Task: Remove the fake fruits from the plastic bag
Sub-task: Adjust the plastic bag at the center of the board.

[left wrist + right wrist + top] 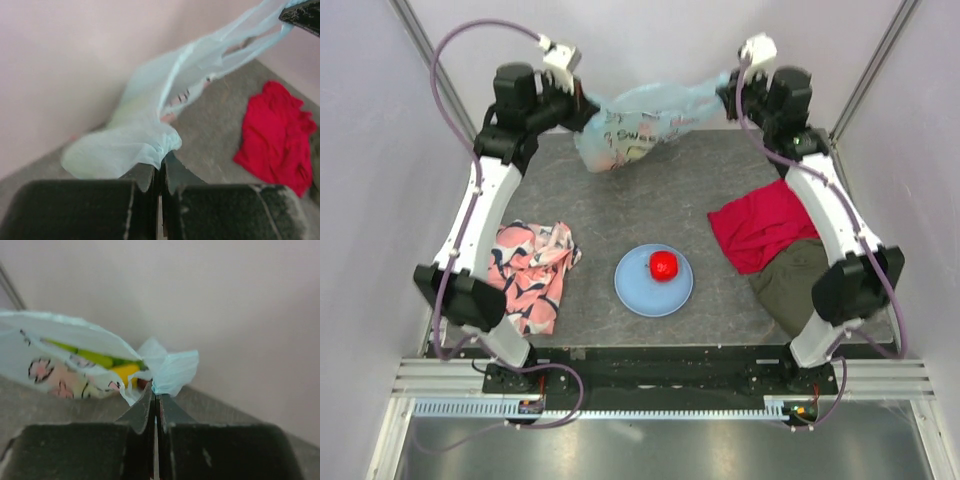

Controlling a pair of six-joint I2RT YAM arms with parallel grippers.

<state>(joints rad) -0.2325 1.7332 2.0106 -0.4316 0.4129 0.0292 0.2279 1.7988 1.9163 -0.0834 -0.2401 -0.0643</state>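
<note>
Hanging stretched along the far edge of the bench, the plastic bag point(650, 115) is pinched at both ends. The left gripper point(160, 167) is clamped tight on one bunched end near the far-left corner, and the right gripper point(155, 390) on the other near the far-right corner. Through its film shows yellow and green fruit point(122, 371). A red apple point(663, 265) sits on the blue plate point(632, 292) toward the near edge.

Robot lab: white-walled booth point(650, 30), aluminium framing point(660, 390).

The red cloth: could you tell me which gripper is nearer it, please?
Right. The right gripper hangs just beyond the red cloth; the left gripper is far off to the left.
</note>
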